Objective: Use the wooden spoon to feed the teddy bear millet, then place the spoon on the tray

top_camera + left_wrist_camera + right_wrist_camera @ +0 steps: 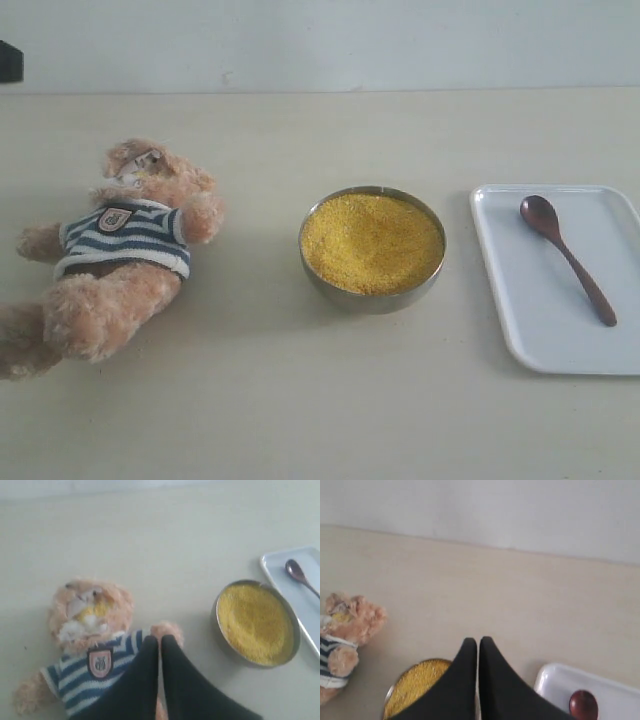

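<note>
- Exterior view showed the wooden spoon (566,258) lying flat inside the tray (520,330), at the right of the table (300,410), with neither gripper touching it.
- The likely risk was this: the slim handle lay flush on the tray floor, so fingertips coming down for it could skid on the smooth white surface. That would shove the spoon against the rim, or over it. A loaded spoon carried across to the bear could also shed grain.
- The spoon's long axis ran diagonally. The round end pointed to the far side and toward the millet (372,242), and the handle end toward the tray's near right corner.
- Just left of the tray, apart from it, stood the steel bowl (372,296), heaped with millet.
- The teddy bear (120,250) lay on its back well to the left. Yellow flecks on its muzzle were possibly millet, but too blurred to be sure.
- The left gripper (160,640) hung high above the table, jaws pressed together and empty. The right gripper (478,641) hovered above the bowl and tray, likewise closed on nothing.
</note>
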